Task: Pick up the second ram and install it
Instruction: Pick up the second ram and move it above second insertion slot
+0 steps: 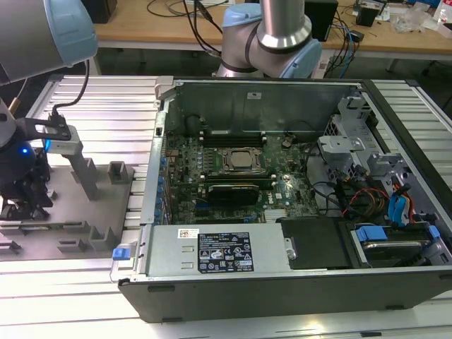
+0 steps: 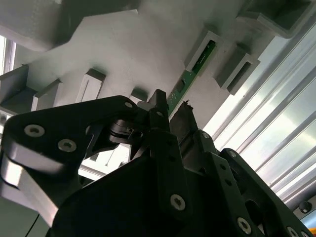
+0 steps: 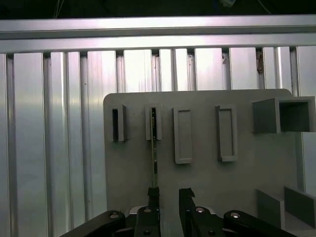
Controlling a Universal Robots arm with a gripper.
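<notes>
The black two-fingered end effector hangs over a flat grey plastic holder plate, its fingers parted and gripping nothing. The second ram, a thin green circuit-board stick, stands on edge in the plate's slotted block, just beside one finger. That upright pose probably leaves its flat faces free for gripping.

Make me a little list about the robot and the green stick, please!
computer: case open
holder: gray plate with slots, on the exterior view's left of the computer
ram: green stick, on edge in a holder slot
gripper: open, at the ram's end, over the holder
</notes>
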